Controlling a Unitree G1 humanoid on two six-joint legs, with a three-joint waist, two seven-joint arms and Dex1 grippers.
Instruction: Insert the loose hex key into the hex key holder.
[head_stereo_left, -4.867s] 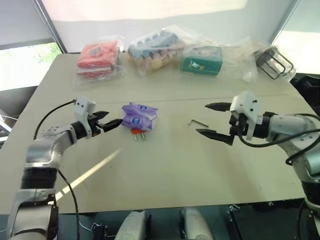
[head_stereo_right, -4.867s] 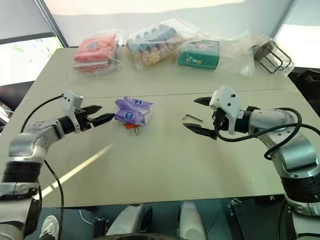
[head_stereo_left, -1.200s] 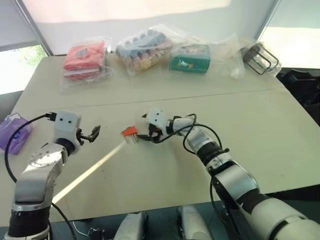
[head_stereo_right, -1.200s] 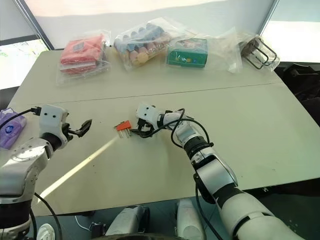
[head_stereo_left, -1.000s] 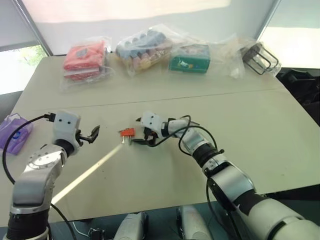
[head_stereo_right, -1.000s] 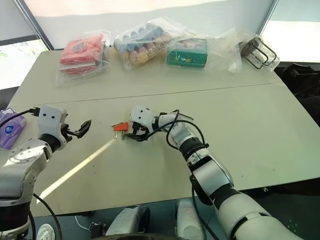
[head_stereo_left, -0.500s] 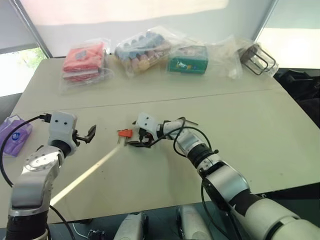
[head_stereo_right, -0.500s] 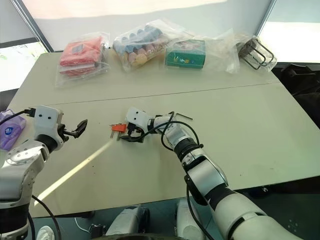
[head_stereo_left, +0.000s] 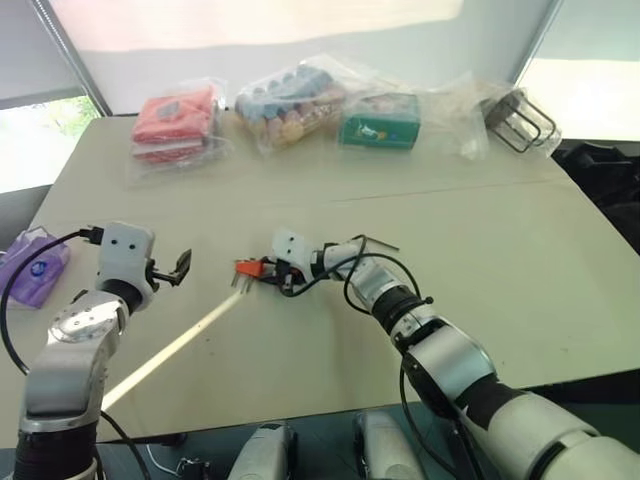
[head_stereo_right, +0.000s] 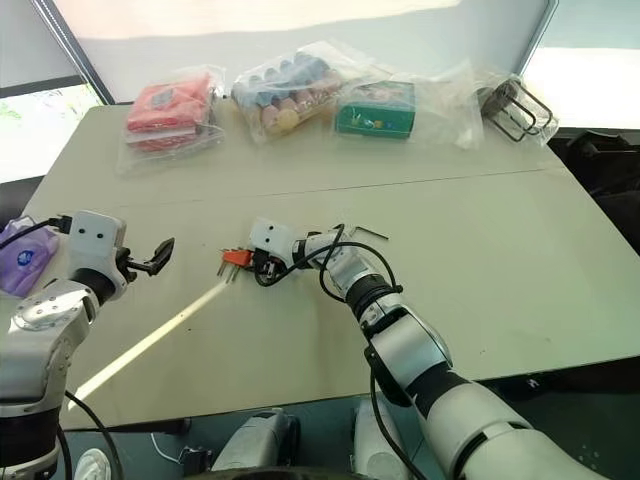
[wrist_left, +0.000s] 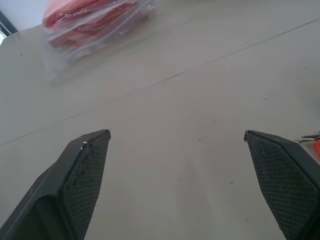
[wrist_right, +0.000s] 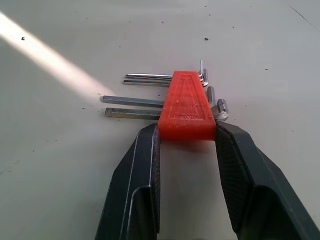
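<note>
Pale beige table (head_stereo_left: 520, 270), matte, with a thin seam running across it side to side; white blinds and bright windows behind, dark floor past the right edge.

Far edge, left to right: red bagged packet (head_stereo_left: 172, 118), clear bag of coloured items (head_stereo_left: 290, 100), green box in plastic (head_stereo_left: 378, 121), black wire object (head_stereo_left: 520, 118). A purple plastic packet (head_stereo_left: 35, 265) sits at the left edge. A narrow streak of sunlight falls diagonally near the front left.

Open room: the right side of the table past the right arm is bare; the middle band behind the seam is also free.

Hex key holder (wrist_right: 187, 107): red-orange block, lying flat near the table's centre-left. Its metal keys lie level on the surface, long axes pointing toward the robot (bent ends bunched on the opposite side of the block).

Right gripper (wrist_right: 186, 145): fingers pressed against both flanks of the hex key holder, clamping it on the table.

Loose hex key (head_stereo_left: 373, 241): lying flat just behind the right forearm, apart from the holder, its long leg running roughly side to side.

Left gripper (head_stereo_left: 178, 266): fingers spread wide over bare table, holding nothing, left of the holder and apart from it.
</note>
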